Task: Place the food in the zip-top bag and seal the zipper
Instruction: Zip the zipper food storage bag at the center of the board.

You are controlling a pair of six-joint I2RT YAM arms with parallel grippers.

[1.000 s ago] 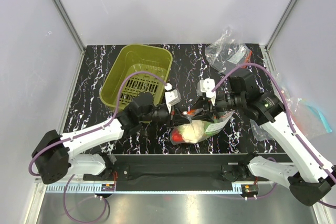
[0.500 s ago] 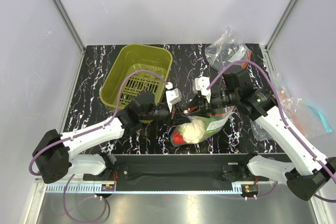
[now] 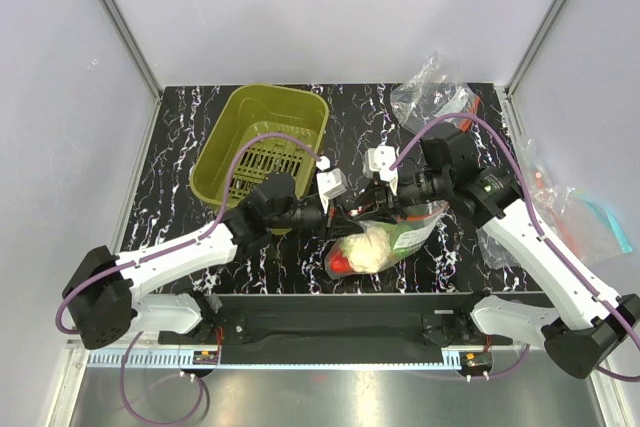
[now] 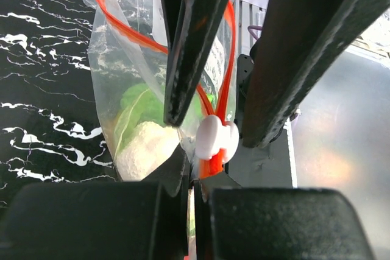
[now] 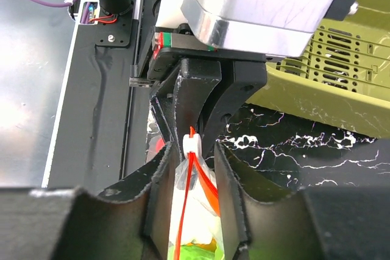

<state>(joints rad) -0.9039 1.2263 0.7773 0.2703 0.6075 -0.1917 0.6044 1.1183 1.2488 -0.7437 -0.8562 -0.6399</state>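
Change: the right gripper has slid leftward over the last second, so its fingers now sit right against the left gripper. The bag has barely shifted.
Left gripper: pressed together, pinching the end of the red zipper just below the white slider.
Right gripper: fingers slightly spread, one on each side of the strip. They do not visibly squeeze it.
Bag position: it hangs from the left gripper over the near middle of the table, with its bottom resting there.
Meaning for the task: the food looks loaded, but the two red strips part into a loop, so the mouth is not yet sealed. The arms seem set to run the slider along.
Food count: one red tomato, one white cauliflower and at least one green leaf, all inside the bag. No orange piece can be made out.
Slider count: one.
Basket count: one green basket, with no food visible inside.
Other bags: at least two, one crumpled at the far right corner and one with a blue strip at the right edge.
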